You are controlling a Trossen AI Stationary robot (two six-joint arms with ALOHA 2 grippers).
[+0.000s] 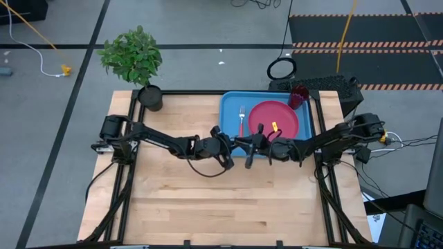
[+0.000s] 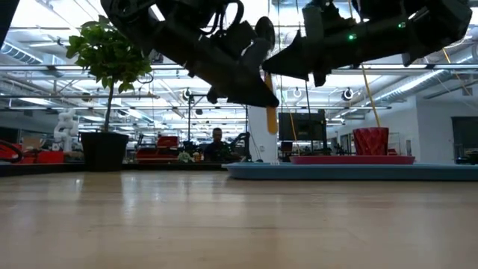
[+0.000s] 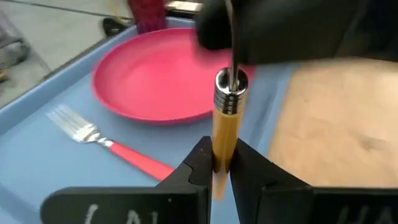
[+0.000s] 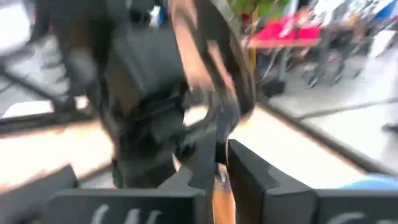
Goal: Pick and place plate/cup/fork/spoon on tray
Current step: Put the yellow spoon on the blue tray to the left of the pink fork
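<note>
Both arms meet above the tray's near edge; the left gripper (image 3: 221,165) is clamped on the orange handle of the spoon (image 3: 225,127), while the right gripper (image 4: 219,163) is closed on the spoon's other end — the utensil hangs between them, clear of the table (image 1: 208,200). Beyond lies the tray (image 1: 230,104); on it the fork (image 1: 241,121) rests beside the plate (image 1: 280,114), apart from it; the cup (image 1: 299,95) stands at the tray's far right corner — past it, a potted plant (image 1: 135,59) on the table's far left.
</note>
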